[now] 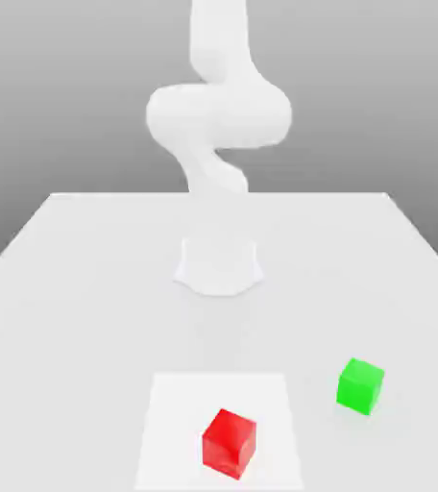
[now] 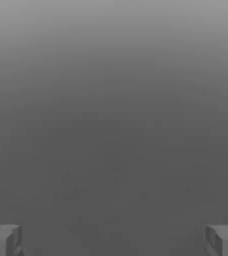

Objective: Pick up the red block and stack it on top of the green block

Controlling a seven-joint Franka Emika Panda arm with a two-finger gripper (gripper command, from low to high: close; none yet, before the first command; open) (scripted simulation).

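small smooth bright red cube (image 1: 230, 443): lower centre of exterior view, on pale square patch (image 1: 175, 423) | small bright green cube (image 1: 360, 386): lower right, apart from red | white table (image 1: 69, 279) | white arm (image 1: 218, 125): upper centre | gripper (image 2: 114, 240): fingers (image 2: 3, 240) spread wide, holding nothing

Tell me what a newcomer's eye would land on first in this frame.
Two bright cubes stand out against the pale scene: the red block on a lighter square patch of the table near the front edge, and the green block apart from it, toward the exterior view's right and slightly farther back. Behind them rises the white arm, and in the hand view the gripper stands open with nothing between its fingertips.
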